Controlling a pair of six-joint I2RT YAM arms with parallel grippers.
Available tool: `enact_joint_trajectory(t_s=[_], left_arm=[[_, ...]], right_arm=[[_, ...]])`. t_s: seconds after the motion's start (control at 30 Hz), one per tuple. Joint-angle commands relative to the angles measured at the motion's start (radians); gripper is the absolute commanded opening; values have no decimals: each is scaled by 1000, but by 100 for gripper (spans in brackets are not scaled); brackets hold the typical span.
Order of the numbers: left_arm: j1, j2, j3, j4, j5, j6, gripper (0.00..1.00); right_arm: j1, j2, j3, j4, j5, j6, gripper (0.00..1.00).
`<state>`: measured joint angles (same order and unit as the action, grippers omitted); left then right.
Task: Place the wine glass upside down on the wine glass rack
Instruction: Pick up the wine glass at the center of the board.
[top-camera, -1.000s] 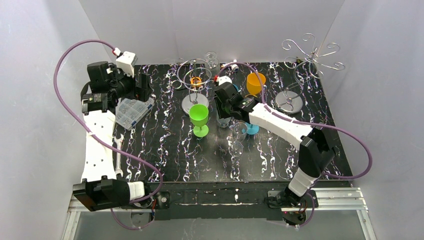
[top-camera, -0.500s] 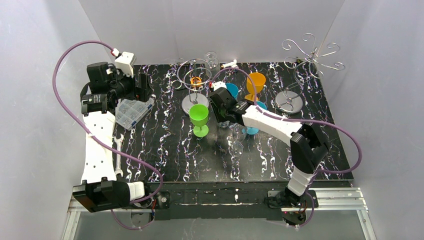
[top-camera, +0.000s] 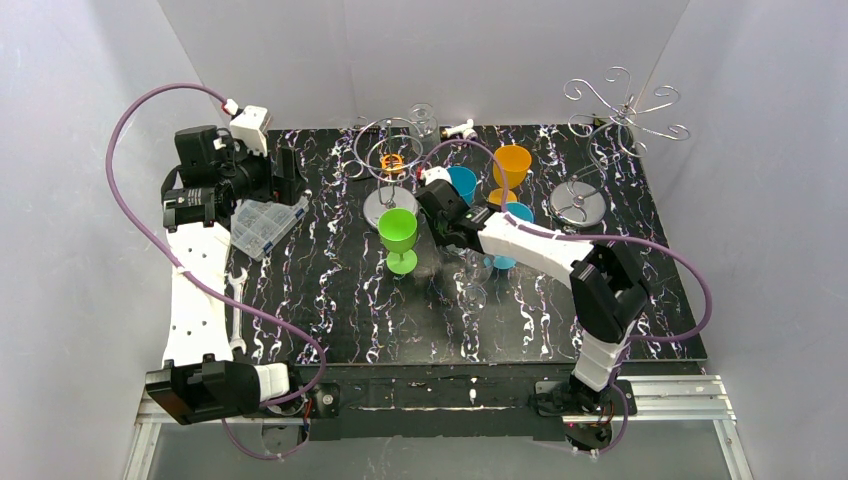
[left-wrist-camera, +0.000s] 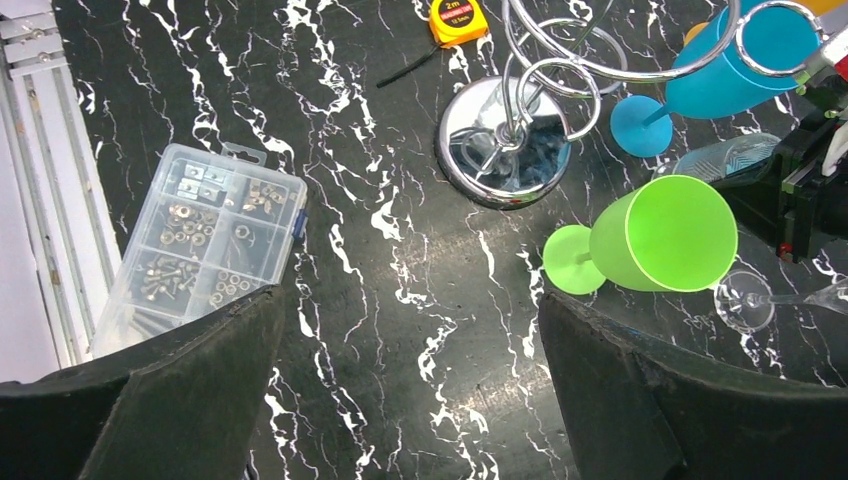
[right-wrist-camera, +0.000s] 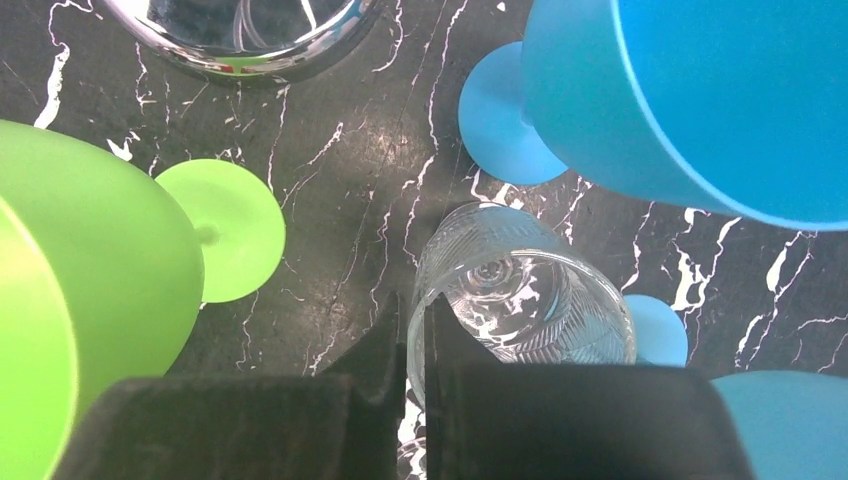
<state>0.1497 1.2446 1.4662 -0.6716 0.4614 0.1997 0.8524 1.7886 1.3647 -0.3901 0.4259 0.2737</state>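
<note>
Right wrist view looked straight down into the wine glass (right-wrist-camera: 520, 290), a clear ribbed one standing mouth-up on the table (right-wrist-camera: 330, 200) just beside the green cup (right-wrist-camera: 90, 260), on that cup's right-arm side, with a blue cup (right-wrist-camera: 700, 90) crowding it from beyond. The right gripper (right-wrist-camera: 413, 312) held its fingers narrow over the part of the rim nearest the green cup. One finger was apparently outside the wall and one inside, so it looked to be pinching that thin edge. Whether a stem lay under the bowl could not be told from above. The left gripper (left-wrist-camera: 408, 325) hung wide and empty, well off on the green cup's other side. The rack (top-camera: 624, 110) stood far from the green cup, toward the back corner on the right arm's side. The glass was likely light, rigid, slick and brittle. Its ribs might lend a little purchase, yet a rim pinch would load its weakest part and leave it free to swing as the wrist rolled it over. A hold around the lower bowl or stem would probably be steadier, with a gentle squeeze. A plain stemmed glass (left-wrist-camera: 745, 300) close by the green cup could be knocked on the lift.
</note>
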Motion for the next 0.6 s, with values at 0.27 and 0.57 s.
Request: enact_joint_trajectory(t_s=[0.27, 0.57], left_arm=[[7, -35, 52, -101, 94, -52, 98], [8, -46, 76, -138, 158, -82, 98]], right_arm=[[73, -170, 75, -111, 93, 2, 1], [121, -263, 239, -255, 106, 4, 1]])
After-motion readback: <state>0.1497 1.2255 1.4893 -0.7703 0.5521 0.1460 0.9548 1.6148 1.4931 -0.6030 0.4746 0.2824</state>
